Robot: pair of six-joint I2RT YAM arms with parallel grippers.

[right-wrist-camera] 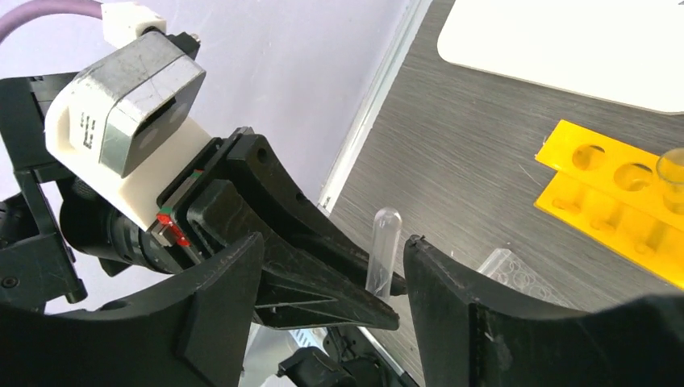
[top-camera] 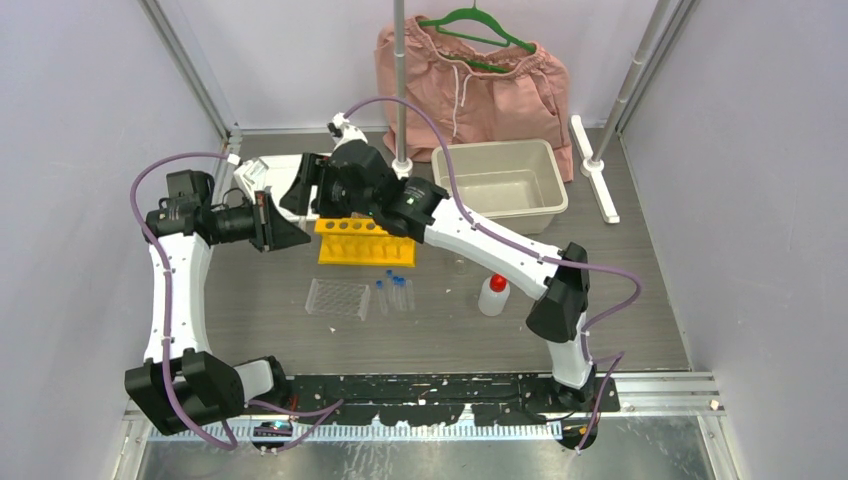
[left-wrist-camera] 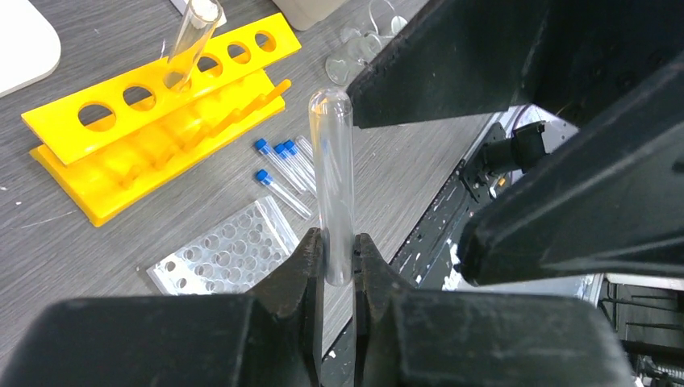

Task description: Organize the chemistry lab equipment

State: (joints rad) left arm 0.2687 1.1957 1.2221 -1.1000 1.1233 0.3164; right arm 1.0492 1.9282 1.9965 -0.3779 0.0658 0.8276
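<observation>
1. Pale lilac walls (top-camera: 70,100) enclose me at nine, twelve and three o'clock.
2. My grey wood-grain table (top-camera: 640,300) lies evenly lit.
3. A metal pole (top-camera: 400,90) stands at twelve o'clock.

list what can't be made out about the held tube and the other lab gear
Top external: the glass test tube can only faintly be seen; the left gripper and right gripper partly cover it.
Left wrist: the tube's lower end is visible between the left gripper's jaws; the small beakers sit partly behind the right gripper, so the count is unclear.
Right wrist: the yellow rack is cut off by the right edge.
</observation>
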